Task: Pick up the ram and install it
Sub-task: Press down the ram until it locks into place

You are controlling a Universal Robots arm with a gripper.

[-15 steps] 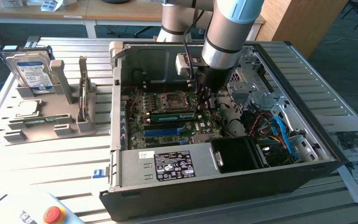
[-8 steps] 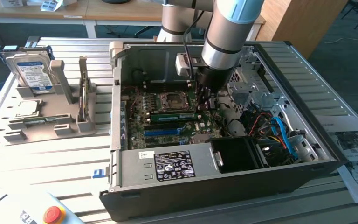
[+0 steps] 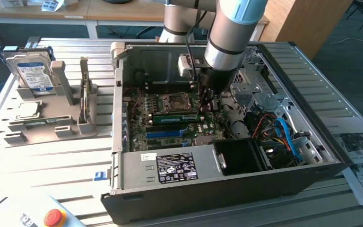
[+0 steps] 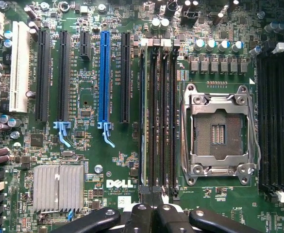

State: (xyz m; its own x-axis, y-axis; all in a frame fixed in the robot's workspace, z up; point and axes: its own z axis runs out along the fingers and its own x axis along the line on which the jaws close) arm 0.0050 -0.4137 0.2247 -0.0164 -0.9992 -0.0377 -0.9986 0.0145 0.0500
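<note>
The ram (image 3: 175, 118) is a slim green stick lying along the memory slots inside the open computer case, just beside the empty processor socket (image 3: 174, 101). In the wrist view its thin edge (image 4: 142, 116) sits in the slot farthest from the socket (image 4: 218, 128). My gripper (image 3: 208, 105) reaches down into the case over the motherboard, close above one end of the ram. Its black fingers (image 4: 138, 217) are pressed together, and the gripper (image 4: 154, 213) is shut with nothing visible between them, hovering over the end of the memory slots.
The black case (image 3: 232, 189) walls surround the arm, with the power supply (image 3: 175, 168) in front and blue cables (image 3: 289, 137) at the exterior view's right. A grey holder (image 3: 49, 123) outside the case carries a hard drive (image 3: 33, 71) and a square processor chip (image 3: 29, 109). A red button (image 3: 54, 217) sits near the front.
</note>
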